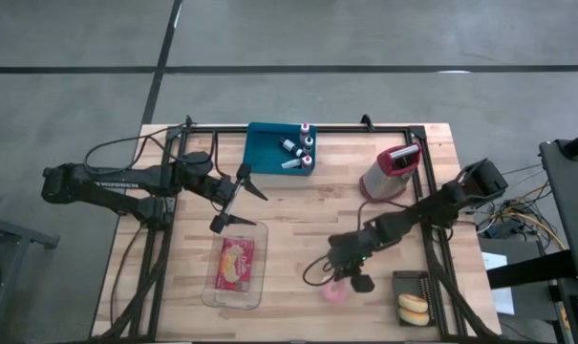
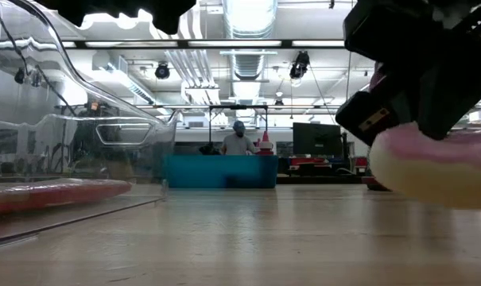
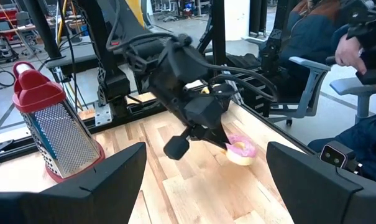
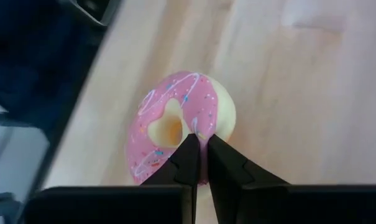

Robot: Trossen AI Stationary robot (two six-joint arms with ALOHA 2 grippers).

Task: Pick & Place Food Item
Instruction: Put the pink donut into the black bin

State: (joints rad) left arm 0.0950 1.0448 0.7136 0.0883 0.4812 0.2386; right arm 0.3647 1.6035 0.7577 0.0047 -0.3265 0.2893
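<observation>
A pink-frosted donut (image 4: 169, 118) with a heart-shaped hole is at the table's near side, right of centre (image 1: 334, 292). It also shows in the left wrist view (image 3: 241, 150) and the low view (image 2: 435, 171). My right gripper (image 4: 201, 140) is shut on it (image 1: 350, 279). My left gripper (image 1: 238, 210) hangs open and empty over the table's left middle, just beyond a clear container (image 1: 236, 266). That container holds a red and yellow food pack. My right gripper pinches the donut's ring (image 4: 203, 127) between its two fingers, right beside the heart-shaped hole. The fingers come slanting down from the table's right and far side. The donut sits frosting up and tilted. In the low view its underside (image 2: 431, 199) seems just clear of the tabletop.
A blue bin (image 1: 266, 143) with small bottles stands at the far edge. A red-topped grater (image 1: 392, 172) stands at the far right, and a black tray (image 1: 408, 281) with a food item is at the near right corner. A seated person (image 3: 337, 74) is beyond the table.
</observation>
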